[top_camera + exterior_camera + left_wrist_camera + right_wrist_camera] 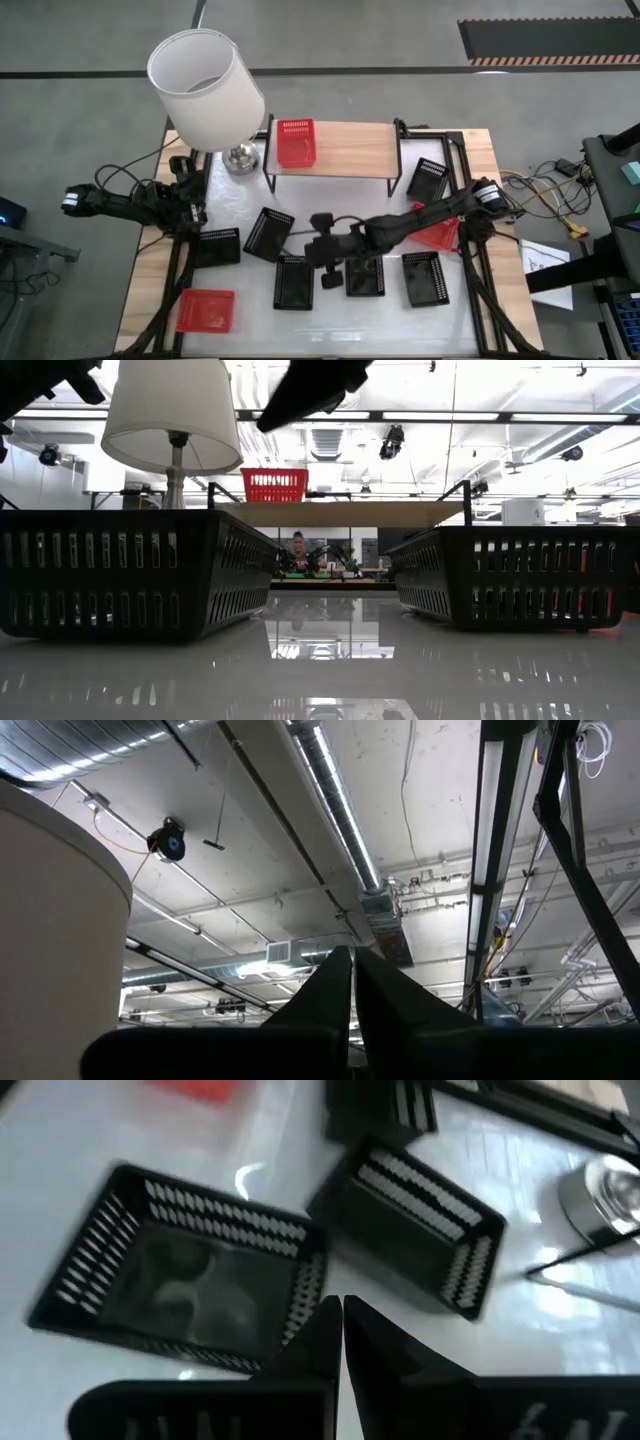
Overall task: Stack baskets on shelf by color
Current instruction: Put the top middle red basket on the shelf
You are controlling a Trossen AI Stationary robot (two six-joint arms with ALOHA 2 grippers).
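The right arm reaches from the table's right edge across toward the centre, its gripper (pixel 322 262) hanging clenched and empty over the glossy white mat, above the row of black baskets. In its wrist view the two dark fingers (pixel 318 1342) meet tip to tip above a black basket (pixel 185 1285) that lies empty, with a second black basket (pixel 415 1230) just beyond it at an angle.

The left arm is folded at the table's left edge, beside the lamp (pixel 205 88). Its gripper (pixel 352 982) points up at the ceiling, fingers pressed together and grasping nothing; from above it is hard to pick out among the arm's dark links.

The shelf (pixel 350 150) stands at the back of the table. One red basket (pixel 295 141) sits on its left end, empty as far as can be seen; the rest of the plank is bare. Another red basket (pixel 206 310) lies on the mat at the front left. A third red one (pixel 436 232) is mostly hidden under the right arm. Black baskets lie scattered over the mat, one (pixel 429 180) just right of the shelf. At table height two black baskets (pixel 130 585) fill the foreground and leave the lamp, the shelf and its red basket in view behind.
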